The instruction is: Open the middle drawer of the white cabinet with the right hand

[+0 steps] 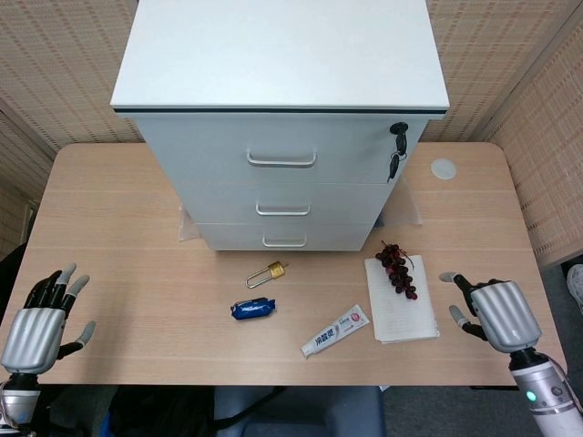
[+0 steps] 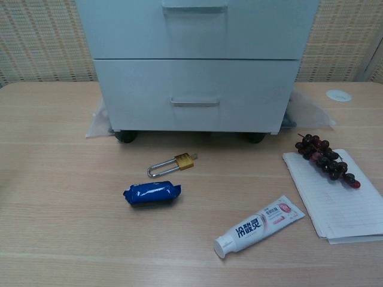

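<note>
The white three-drawer cabinet (image 1: 282, 118) stands at the back of the light wooden table (image 1: 118, 246); its middle drawer (image 1: 282, 202), shut, carries a slim metal handle (image 1: 282, 210). The right hand (image 1: 492, 314) hovers near the table's front right corner, fingers apart and empty, well apart from the handle. The left hand (image 1: 41, 319) hovers open at the front left. Risks on the reach: sweeping the dark grape bunch (image 1: 398, 269) off the white lined notepad (image 1: 401, 305), catching the keys (image 1: 394, 150) in the cabinet lock, or hooking the top or bottom handle instead.
</note>
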{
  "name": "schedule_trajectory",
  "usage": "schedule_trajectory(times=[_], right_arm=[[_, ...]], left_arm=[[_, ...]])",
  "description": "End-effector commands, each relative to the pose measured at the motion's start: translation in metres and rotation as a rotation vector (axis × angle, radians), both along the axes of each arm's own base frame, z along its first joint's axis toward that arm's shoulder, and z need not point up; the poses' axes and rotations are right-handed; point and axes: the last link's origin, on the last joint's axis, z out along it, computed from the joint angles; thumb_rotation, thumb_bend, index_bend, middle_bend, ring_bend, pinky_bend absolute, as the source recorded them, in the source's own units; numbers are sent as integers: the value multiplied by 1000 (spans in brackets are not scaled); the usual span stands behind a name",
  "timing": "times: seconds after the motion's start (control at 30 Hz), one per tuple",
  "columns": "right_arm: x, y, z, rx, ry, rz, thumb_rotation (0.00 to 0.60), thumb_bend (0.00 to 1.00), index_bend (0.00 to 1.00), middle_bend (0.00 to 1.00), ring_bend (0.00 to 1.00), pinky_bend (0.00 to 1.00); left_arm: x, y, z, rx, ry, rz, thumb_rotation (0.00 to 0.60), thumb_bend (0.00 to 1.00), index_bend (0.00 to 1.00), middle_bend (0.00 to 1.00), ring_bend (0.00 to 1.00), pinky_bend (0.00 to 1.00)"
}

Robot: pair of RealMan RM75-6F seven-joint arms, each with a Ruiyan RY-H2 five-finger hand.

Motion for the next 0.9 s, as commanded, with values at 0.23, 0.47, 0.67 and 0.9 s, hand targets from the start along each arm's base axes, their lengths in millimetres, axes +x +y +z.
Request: schedule_trajectory(times=[0.23, 0.47, 0.67, 0.9], right_arm=[[72, -53, -13, 82, 46, 155, 600, 321, 186, 844, 895, 830], [126, -80, -16, 78, 47, 263, 600, 332, 178, 870, 925, 834], [156, -96, -20, 92, 55, 292, 600, 334, 178, 872, 927, 834], [181, -110, -24, 114, 68, 307, 600, 335, 178, 875, 927, 833]], left_arm=[[1, 0, 2, 0, 3, -2, 600, 312, 136, 43, 69, 127], [0, 0, 3, 4, 1, -2, 600, 312, 135, 43, 69, 127], [-2, 0, 4, 3, 2, 1, 600, 313, 135, 43, 69, 127], [-2, 0, 5, 1, 4, -6, 600, 312, 135, 43, 69, 127]])
